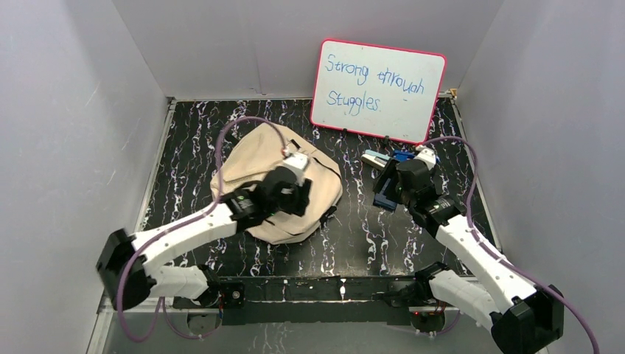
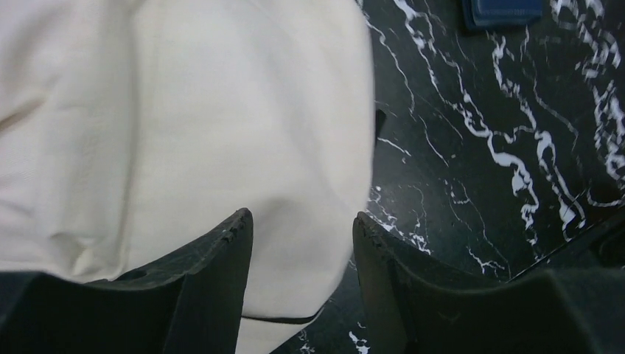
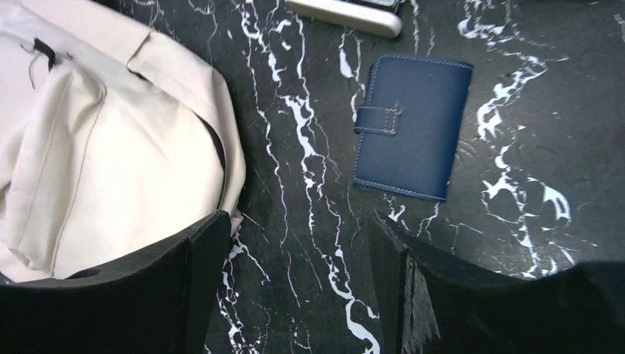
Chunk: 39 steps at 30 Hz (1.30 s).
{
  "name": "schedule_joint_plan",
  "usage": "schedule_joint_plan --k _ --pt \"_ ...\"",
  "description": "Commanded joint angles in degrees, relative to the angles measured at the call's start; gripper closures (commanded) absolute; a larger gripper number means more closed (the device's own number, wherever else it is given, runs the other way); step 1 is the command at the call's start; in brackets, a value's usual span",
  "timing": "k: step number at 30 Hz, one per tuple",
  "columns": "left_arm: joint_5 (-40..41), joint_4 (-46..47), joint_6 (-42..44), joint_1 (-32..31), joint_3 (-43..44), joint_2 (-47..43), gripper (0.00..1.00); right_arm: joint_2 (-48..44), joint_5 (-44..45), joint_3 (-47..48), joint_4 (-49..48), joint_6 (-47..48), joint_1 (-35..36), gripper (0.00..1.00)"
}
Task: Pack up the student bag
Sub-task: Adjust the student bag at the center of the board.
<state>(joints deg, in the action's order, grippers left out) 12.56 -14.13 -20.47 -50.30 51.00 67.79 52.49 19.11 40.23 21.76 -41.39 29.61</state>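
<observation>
The student bag [image 1: 254,166] is a cream canvas backpack lying flat on the black marbled table, left of centre. My left gripper [image 1: 304,196] hovers over the bag's right edge. In the left wrist view it [image 2: 302,216] stands open above the cream cloth [image 2: 184,125], with nothing pinched between its fingers. My right gripper [image 1: 385,189] is to the right of the bag. In the right wrist view it [image 3: 301,221] is open over bare table, with the bag [image 3: 110,155] to its left and a dark blue wallet [image 3: 413,125] lying ahead of it.
A whiteboard with handwriting [image 1: 377,90] leans against the back wall. A white object [image 3: 346,13] lies beyond the wallet, which also shows as a blue corner [image 2: 505,10] in the left wrist view. Grey walls close in the table on three sides.
</observation>
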Motion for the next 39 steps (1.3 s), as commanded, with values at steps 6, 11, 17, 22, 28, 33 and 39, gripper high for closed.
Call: schedule_joint_plan --k 6,11,17,22,28,33,39 --pt "16.27 0.63 6.0 -12.93 10.6 21.46 0.48 -4.41 -4.69 2.82 2.93 1.6 -3.31 0.23" --pt "17.97 0.22 8.85 -13.74 12.87 27.37 0.47 -6.48 -4.98 0.63 3.2 1.06 -3.44 0.23" --pt "21.77 -1.22 11.06 -13.98 13.07 32.79 0.48 -6.61 -5.36 0.38 2.94 1.13 -3.48 0.23" --pt "28.25 -4.37 11.57 -14.65 14.77 36.24 0.64 -7.01 -4.9 0.39 3.07 1.13 -3.5 0.23" --pt "35.27 -7.26 11.59 -14.65 16.12 32.95 1.0 -8.78 -4.06 -0.04 3.33 0.38 -3.5 0.23" --pt "37.86 -9.49 13.56 -14.39 18.95 24.43 1.0 -11.8 -2.1 -1.2 3.34 -1.21 -3.45 0.23" --pt "29.57 -10.22 22.19 -14.3 27.95 16.56 1.0 -13.45 -1.48 -2.71 3.2 -1.56 -3.44 0.23"
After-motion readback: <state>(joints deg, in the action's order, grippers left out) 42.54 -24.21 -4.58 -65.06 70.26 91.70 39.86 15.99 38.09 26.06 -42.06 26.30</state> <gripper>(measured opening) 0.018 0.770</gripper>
